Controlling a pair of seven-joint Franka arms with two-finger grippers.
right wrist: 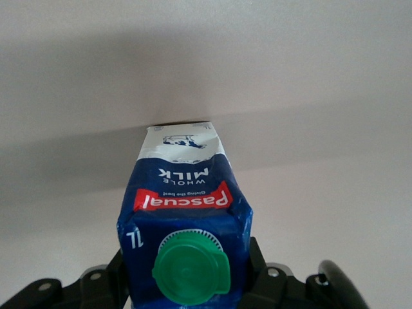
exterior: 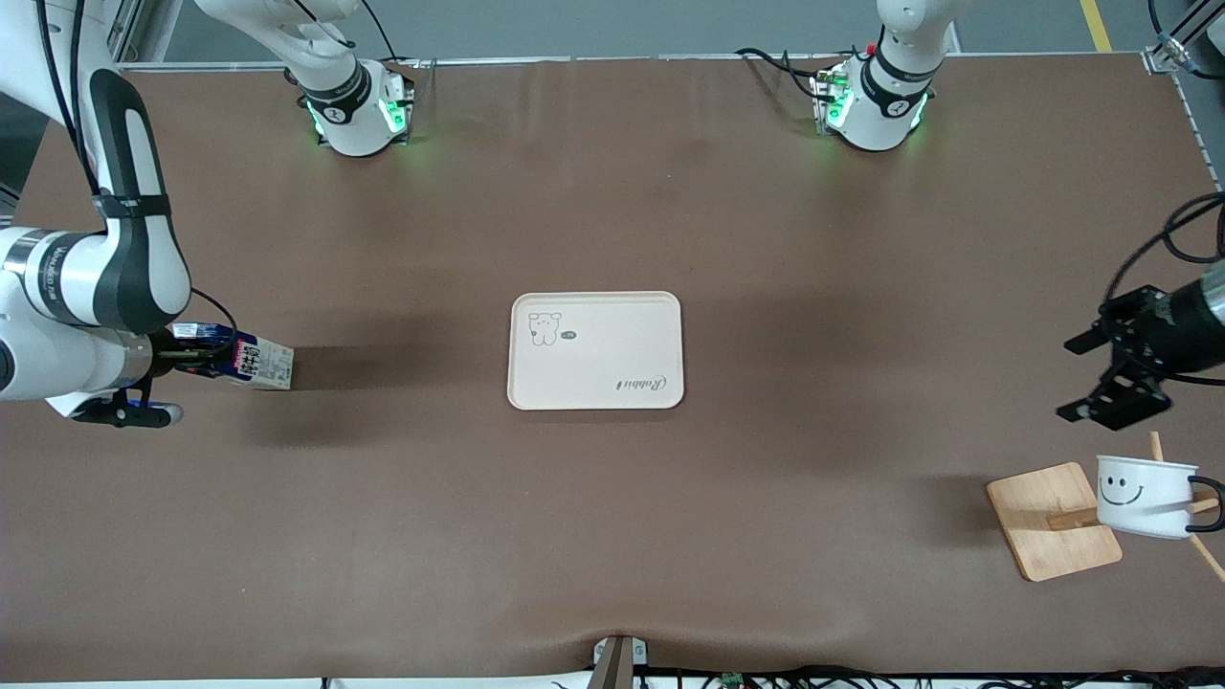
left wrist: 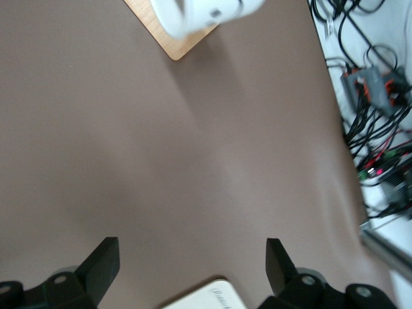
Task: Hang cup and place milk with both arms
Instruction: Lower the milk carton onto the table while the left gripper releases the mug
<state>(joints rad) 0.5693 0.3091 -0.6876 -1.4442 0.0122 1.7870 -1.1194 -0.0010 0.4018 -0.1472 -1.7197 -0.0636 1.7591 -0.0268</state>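
The white smiley cup (exterior: 1144,496) hangs by its black handle on a wooden peg rack with a flat wooden base (exterior: 1053,522), near the left arm's end of the table. My left gripper (exterior: 1115,368) is open and empty, in the air beside the rack. In the left wrist view the gripper (left wrist: 191,261) is open, with the cup (left wrist: 206,16) blurred. My right gripper (exterior: 191,356) is shut on the blue milk carton (exterior: 251,359), held roughly upright low over the table's right-arm end. The right wrist view shows the carton (right wrist: 183,193) and its green cap between the jaws of the gripper (right wrist: 187,277).
A beige tray (exterior: 612,335) with a small bear drawing lies in the middle of the table; its corner shows in the left wrist view (left wrist: 206,297). Cables (left wrist: 370,122) lie off the table's edge nearest the front camera.
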